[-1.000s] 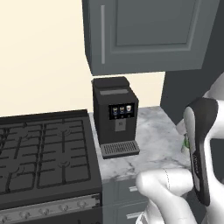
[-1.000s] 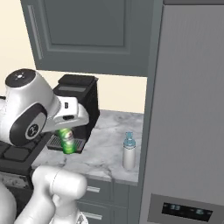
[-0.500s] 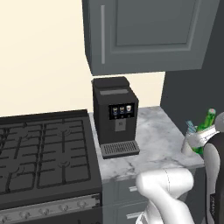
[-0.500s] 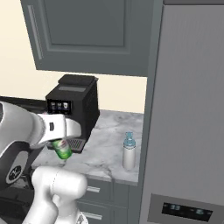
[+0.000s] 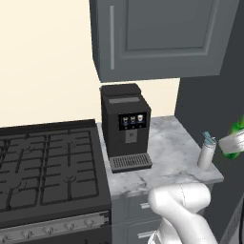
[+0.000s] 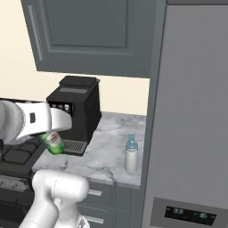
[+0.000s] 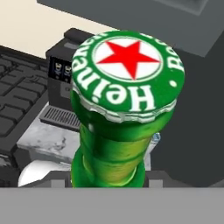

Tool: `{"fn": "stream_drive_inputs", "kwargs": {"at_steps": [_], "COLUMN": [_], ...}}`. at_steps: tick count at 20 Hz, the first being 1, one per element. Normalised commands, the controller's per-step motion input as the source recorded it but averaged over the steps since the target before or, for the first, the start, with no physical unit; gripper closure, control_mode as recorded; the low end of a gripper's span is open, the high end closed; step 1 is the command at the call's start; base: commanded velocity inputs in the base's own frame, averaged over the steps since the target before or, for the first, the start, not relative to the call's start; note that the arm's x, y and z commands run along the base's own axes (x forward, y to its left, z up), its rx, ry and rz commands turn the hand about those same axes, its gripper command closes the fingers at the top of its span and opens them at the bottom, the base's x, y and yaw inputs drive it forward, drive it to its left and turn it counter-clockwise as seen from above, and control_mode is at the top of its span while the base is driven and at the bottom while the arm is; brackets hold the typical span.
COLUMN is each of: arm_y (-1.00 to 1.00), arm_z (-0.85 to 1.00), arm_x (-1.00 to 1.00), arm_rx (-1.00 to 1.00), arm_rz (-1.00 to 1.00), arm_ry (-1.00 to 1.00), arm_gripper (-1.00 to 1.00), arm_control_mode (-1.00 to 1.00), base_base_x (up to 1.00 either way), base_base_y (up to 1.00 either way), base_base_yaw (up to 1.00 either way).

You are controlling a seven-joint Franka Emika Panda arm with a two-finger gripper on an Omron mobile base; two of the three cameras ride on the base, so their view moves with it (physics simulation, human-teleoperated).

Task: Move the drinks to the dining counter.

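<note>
Firmly between fingers (image 6: 50,140): green bottle (image 7: 124,109).

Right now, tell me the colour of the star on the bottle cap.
Red, on a white disc ringed in green; the bottle cap shows best in the hand view.

A cream wall (image 5: 47,62) is seen behind a black stove (image 5: 47,167) on the left. Grey cabinets (image 5: 157,38) are hung above a marble worktop (image 5: 167,152), where a black coffee machine (image 5: 125,126) is set. A tall grey fridge (image 6: 196,111) stands right.
</note>
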Motion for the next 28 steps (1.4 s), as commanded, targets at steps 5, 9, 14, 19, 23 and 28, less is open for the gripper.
{"fn": "stream_drive_inputs", "kwargs": {"at_steps": [5,9,14,19,23,28], "arm_y": [0.00,0.00,0.00,0.00,0.00,0.00], "arm_z": [0.00,0.00,0.00,0.00,0.00,0.00], "arm_x": [0.00,0.00,0.00,0.00,0.00,0.00], "arm_rx": [0.00,0.00,0.00,0.00,0.00,0.00], "arm_rz": [0.00,0.00,0.00,0.00,0.00,0.00], "arm_ry": [0.00,0.00,0.00,0.00,0.00,0.00], "arm_gripper": [1.00,1.00,1.00,1.00,1.00,1.00], "arm_control_mode": [1.00,1.00,1.00,1.00,1.00,1.00], "base_base_x": [-0.98,-0.98,-0.74,-0.47,-0.01,0.00], "base_base_y": [0.49,0.98,1.00,0.98,0.34,0.04], "base_base_yaw": [0.00,0.02,0.20,0.48,0.92,1.00]}}
